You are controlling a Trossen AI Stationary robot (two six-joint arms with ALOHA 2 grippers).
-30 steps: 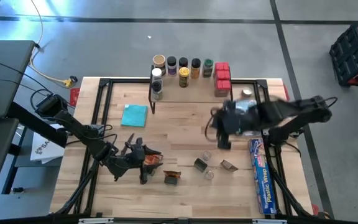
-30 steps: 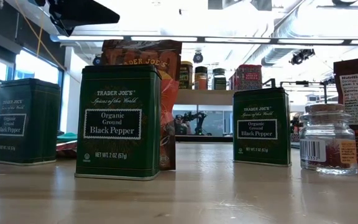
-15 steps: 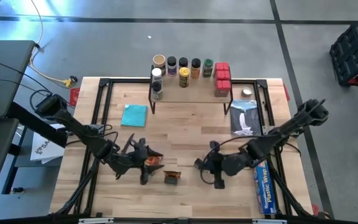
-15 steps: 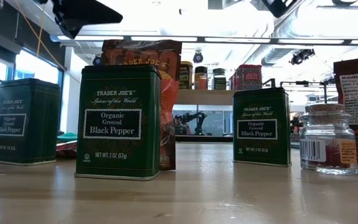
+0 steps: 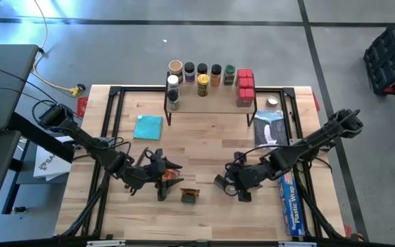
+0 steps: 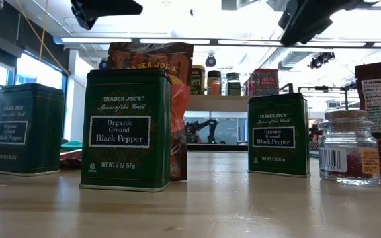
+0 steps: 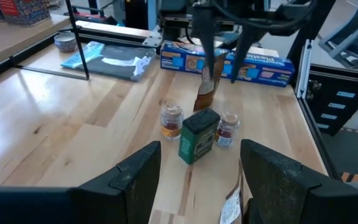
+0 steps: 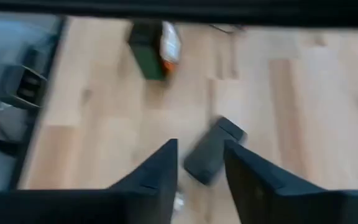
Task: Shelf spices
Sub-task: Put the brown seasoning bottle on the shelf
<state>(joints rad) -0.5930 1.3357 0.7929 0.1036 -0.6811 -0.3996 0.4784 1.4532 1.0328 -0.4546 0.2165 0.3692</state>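
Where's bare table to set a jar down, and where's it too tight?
Free: the table between the shelf legs and the front cluster, bordered by the teal cloth and the grey packet. The front-left corner is bare too. Crowded: around the tins and jars, where the left pincer and right pincer work.

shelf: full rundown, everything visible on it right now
The shelf is a low riser at the table's far edge: a light wooden rectangular top on thin black metal legs, standing level. Along its top sits a row of round jars with tan, black, yellow and green lids, a white-lidded jar at its left end, and stacked red boxes at its right end. In the low view it shows far back, with open space beneath. Neither arm is near it.
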